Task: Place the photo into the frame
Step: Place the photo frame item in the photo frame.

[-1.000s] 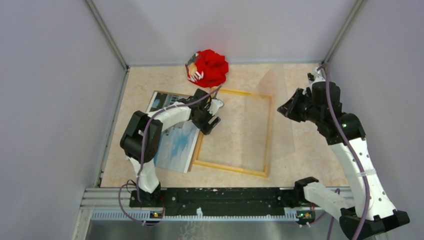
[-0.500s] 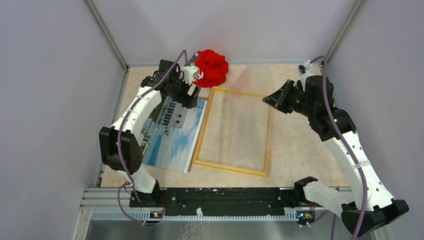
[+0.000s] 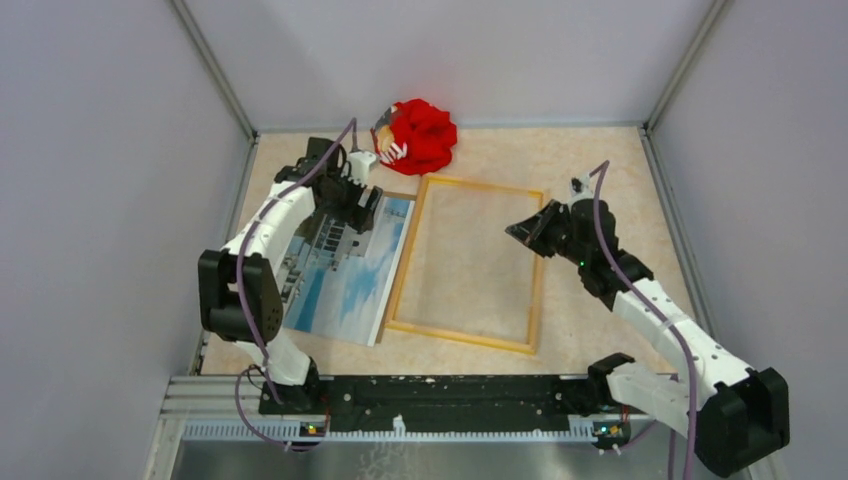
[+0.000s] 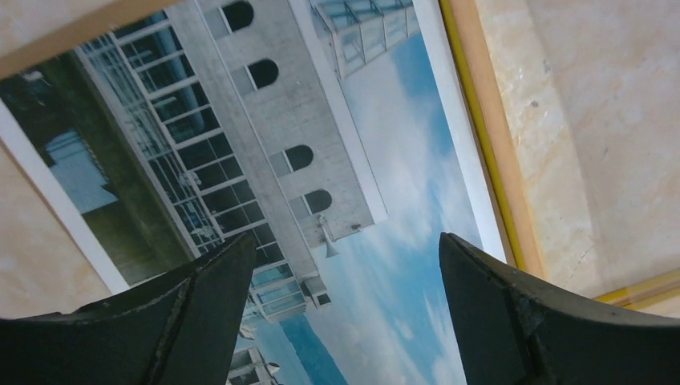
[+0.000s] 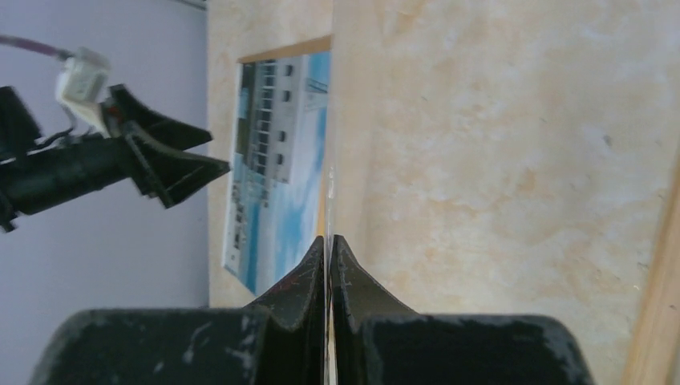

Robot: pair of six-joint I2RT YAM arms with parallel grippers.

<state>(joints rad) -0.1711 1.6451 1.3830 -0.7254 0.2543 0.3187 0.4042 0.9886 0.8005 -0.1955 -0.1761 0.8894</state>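
Observation:
The photo [image 3: 345, 270], a pale building against blue sky, lies flat at the left of the table, its right edge against the frame. The yellow frame [image 3: 537, 270] lies flat in the middle, its opening showing the table. My left gripper [image 3: 362, 205] is open and empty just above the photo's far end; the left wrist view shows the photo [image 4: 353, 160] between the spread fingers and the frame rail [image 4: 489, 160] to the right. My right gripper [image 3: 520, 232] is shut on a thin clear sheet [image 5: 330, 184], seen edge-on, over the frame's right part.
A red crumpled cloth thing [image 3: 422, 135] lies at the back, just beyond the frame's far left corner. A brown board edge [image 4: 72, 28] shows under the photo's far end. Grey walls close in left, right and back.
My left gripper moved from the middle of the frame's left rail back and left to the photo's far end. My right arm swung left and lowered the clear sheet from upright toward the frame.

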